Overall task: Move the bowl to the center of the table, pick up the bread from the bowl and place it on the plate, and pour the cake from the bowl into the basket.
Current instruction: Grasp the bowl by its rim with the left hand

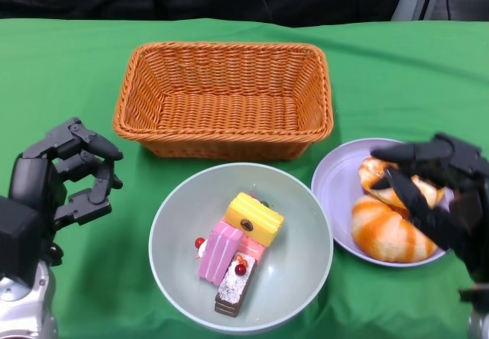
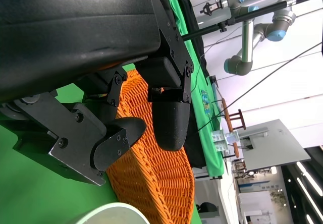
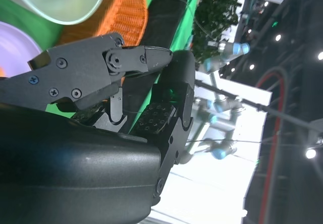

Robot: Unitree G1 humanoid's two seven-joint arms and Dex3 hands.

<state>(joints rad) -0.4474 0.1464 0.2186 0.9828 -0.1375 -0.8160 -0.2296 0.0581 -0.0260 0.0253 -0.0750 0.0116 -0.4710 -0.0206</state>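
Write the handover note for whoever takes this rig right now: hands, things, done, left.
Left hand: holds nothing, fingers curled, hovering left of the bowl.
Right hand: over the plate, above the bread; it grips nothing.
Bowl sits at table centre, in front of the basket. Both bread pieces lie on the plate. Cake pieces are in the bowl; the basket holds nothing.
Done: bowl centred, bread on plate.
Left: pour the cake into the basket.

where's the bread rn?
Head view: two pieces of bread lie on the purple plate at the table's right, beside the bowl, with the right hand just over them.
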